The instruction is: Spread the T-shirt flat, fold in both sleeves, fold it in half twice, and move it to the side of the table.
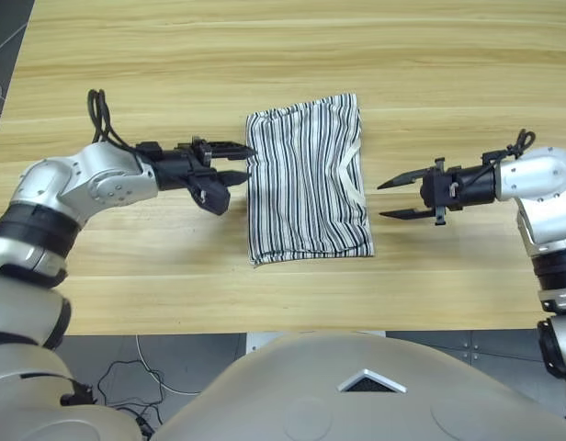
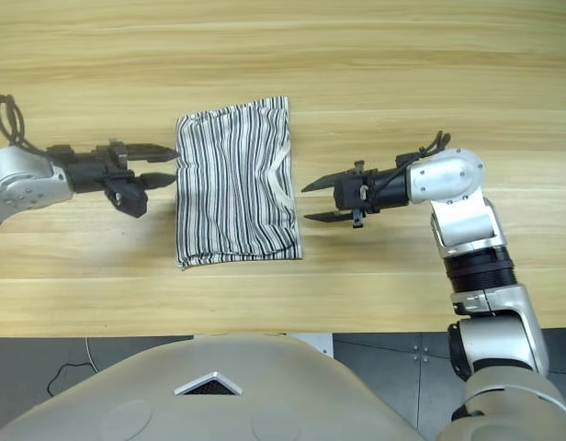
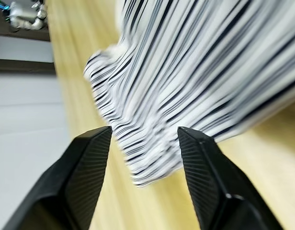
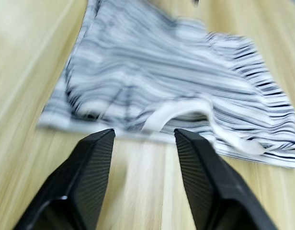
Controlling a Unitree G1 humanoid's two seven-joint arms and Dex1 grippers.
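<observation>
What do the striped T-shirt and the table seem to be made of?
T-shirt: soft knit fabric, probably cotton, matte; it wrinkles and lies limp in folded layers.
Table: light wood or wood-look laminate, smooth; long grain lines run across it.

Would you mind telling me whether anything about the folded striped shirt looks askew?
Slightly: the black-and-white striped T-shirt on the light wooden table is folded unevenly. Its far edge is rumpled and slanted, and the white neckline shows along the side facing the right gripper. Nothing looks damaged.
</observation>
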